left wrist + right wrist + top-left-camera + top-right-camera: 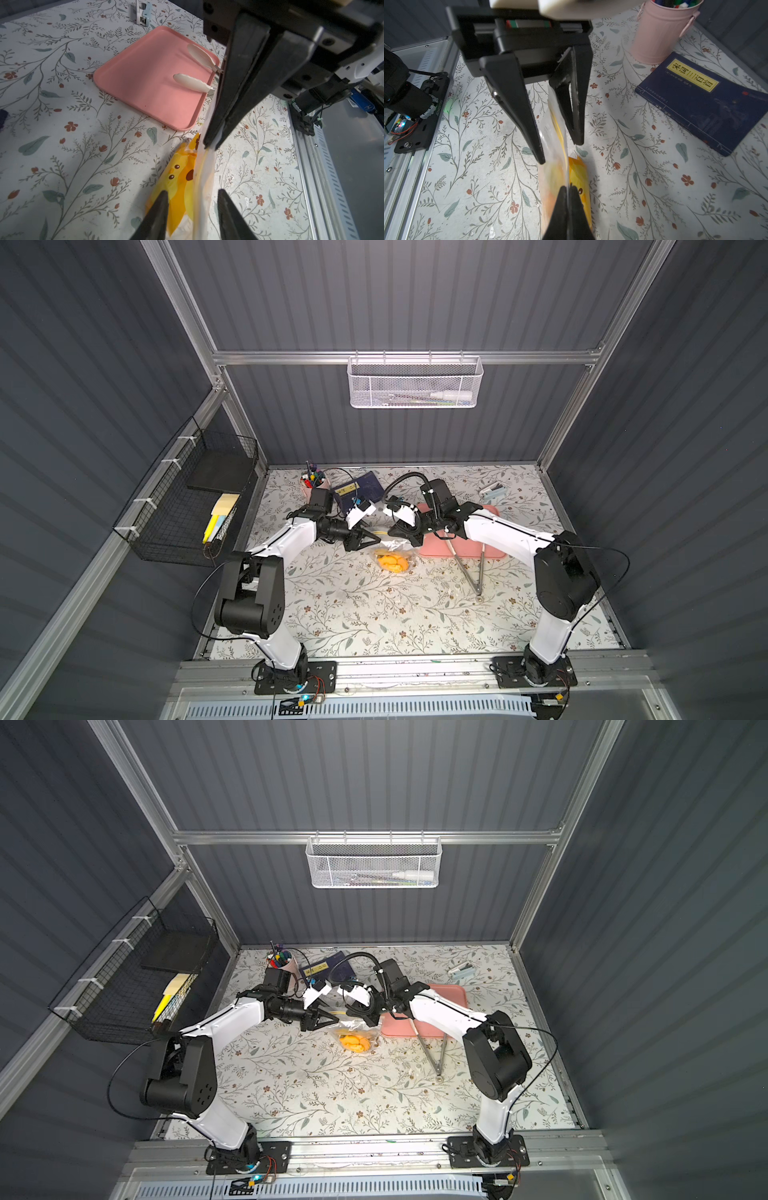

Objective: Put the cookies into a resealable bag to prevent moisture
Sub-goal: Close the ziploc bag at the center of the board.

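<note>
Cookies (392, 563): yellow-orange heap, already inside the resealable bag (397, 545). The pouch's low end rests mid-counter (353, 614). Pink tray (145, 83) just beside it carries only the tips of the tongs (191, 82); no cookie seen on it.

Right hand (568, 188): jaws pinched together on the bag's top edge, holding that edge lifted off the counter. Left hand (193, 190): jaws at a middling gap, one to each side of the same edge, film between them, not clamped.

Key relation: seal strip (558, 128) runs along the line from one hand to the other. The hands face tip to tip, close but apart.

Pose: left arm (282, 541) and right arm (503, 533) both reach inward, forearms low, near level.

Judgement: filling done, sealing left. Left hand is placed to close on the strip and press along it; the crinkly film may slip or buckle
</note>
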{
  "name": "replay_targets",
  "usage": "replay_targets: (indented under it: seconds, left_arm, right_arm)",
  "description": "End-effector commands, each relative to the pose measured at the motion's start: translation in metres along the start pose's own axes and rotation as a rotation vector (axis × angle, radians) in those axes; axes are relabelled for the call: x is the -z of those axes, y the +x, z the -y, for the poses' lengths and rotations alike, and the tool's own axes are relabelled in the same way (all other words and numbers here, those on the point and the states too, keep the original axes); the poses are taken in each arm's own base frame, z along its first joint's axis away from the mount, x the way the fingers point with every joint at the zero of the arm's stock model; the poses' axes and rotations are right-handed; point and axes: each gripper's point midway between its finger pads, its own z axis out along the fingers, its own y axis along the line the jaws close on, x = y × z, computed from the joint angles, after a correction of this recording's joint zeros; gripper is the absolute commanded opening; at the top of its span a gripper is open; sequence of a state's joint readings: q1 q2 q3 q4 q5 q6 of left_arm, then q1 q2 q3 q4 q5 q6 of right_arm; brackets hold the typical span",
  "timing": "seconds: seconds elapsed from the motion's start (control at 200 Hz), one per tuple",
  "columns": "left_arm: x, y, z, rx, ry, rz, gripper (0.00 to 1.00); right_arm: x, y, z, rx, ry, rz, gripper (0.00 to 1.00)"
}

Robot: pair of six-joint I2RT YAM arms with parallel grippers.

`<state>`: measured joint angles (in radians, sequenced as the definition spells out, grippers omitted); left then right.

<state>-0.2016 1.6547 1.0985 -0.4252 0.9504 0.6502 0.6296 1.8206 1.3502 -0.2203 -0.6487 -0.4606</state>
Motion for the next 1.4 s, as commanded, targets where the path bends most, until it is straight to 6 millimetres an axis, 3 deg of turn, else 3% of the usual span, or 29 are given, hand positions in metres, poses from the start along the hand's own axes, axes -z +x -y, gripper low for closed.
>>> replay_targets:
  seconds: [0.0,0.045,0.115,0.38,0.43,0.485,0.565,0.585,0.635,0.76,0.881,0.991,1.131,1.161,1.226,1.266,1.316,1.336,1.361,1.396]
  left_arm:
    - [0.01,-0.009,0.004,-0.031,-0.027,0.017,0.43]
    - [0.011,-0.009,0.004,-0.031,-0.025,0.023,0.36]
    - [0.01,-0.01,0.002,-0.026,-0.021,0.027,0.0]
    - [0.015,-0.01,0.001,-0.017,-0.026,0.025,0.0]
    - [0.018,-0.011,-0.001,-0.014,-0.041,0.026,0.28]
    - [0.02,-0.012,-0.001,-0.02,-0.045,0.03,0.33]
    - [0.02,-0.012,-0.001,-0.028,-0.051,0.036,0.31]
    - [0.021,-0.012,-0.001,-0.026,-0.05,0.039,0.25]
    - [0.02,-0.012,-0.001,-0.021,-0.043,0.043,0.0]
    - [0.019,-0.008,-0.001,-0.005,-0.029,0.028,0.0]
    - [0.021,-0.009,-0.002,-0.009,-0.039,0.033,0.0]
    - [0.023,-0.01,-0.004,-0.012,-0.051,0.035,0.0]
    - [0.022,-0.008,-0.006,-0.005,-0.046,0.036,0.0]
    - [0.021,-0.007,-0.007,-0.004,-0.044,0.037,0.0]
    - [0.021,-0.008,-0.008,-0.004,-0.041,0.04,0.0]
    - [0.021,-0.009,-0.008,-0.002,-0.042,0.041,0.0]
    - [0.022,-0.01,-0.008,-0.003,-0.041,0.045,0.0]
    - [0.022,-0.01,-0.008,-0.004,-0.044,0.045,0.0]
    - [0.023,-0.01,-0.008,-0.005,-0.046,0.045,0.0]
    - [0.024,-0.01,-0.008,-0.007,-0.051,0.044,0.0]
  right_arm:
    - [0.003,0.002,-0.005,-0.007,-0.025,-0.006,0.0]
    - [0.003,0.002,-0.005,-0.009,-0.025,-0.005,0.0]
    - [0.003,0.001,-0.005,-0.006,-0.024,-0.002,0.0]
    - [0.005,0.004,-0.005,-0.005,-0.018,-0.009,0.0]
    - [0.004,0.006,-0.005,-0.008,-0.018,-0.011,0.0]
    - [0.004,0.006,-0.005,-0.011,-0.02,-0.011,0.0]
    - [0.004,0.006,-0.005,-0.011,-0.022,-0.011,0.0]
    - [0.003,0.006,-0.005,-0.011,-0.022,-0.011,0.0]
    - [0.004,0.006,-0.005,-0.012,-0.022,-0.011,0.0]
    - [0.005,0.005,-0.005,-0.009,-0.015,-0.01,0.0]
    - [0.011,0.008,0.001,-0.012,0.029,-0.03,0.36]
    - [0.023,0.022,0.01,-0.015,0.106,-0.07,0.44]
    - [0.035,0.041,0.013,-0.001,0.147,-0.154,0.41]
    - [0.036,0.043,0.013,0.002,0.15,-0.167,0.33]
    - [0.037,0.047,0.015,0.004,0.158,-0.18,0.07]
    - [0.038,0.047,0.015,0.005,0.157,-0.181,0.02]
    - [0.04,0.048,0.016,0.007,0.163,-0.184,0.09]
    - [0.04,0.048,0.016,0.008,0.169,-0.186,0.18]
    - [0.041,0.049,0.019,0.008,0.181,-0.188,0.37]
    - [0.043,0.049,0.021,0.013,0.199,-0.189,0.44]
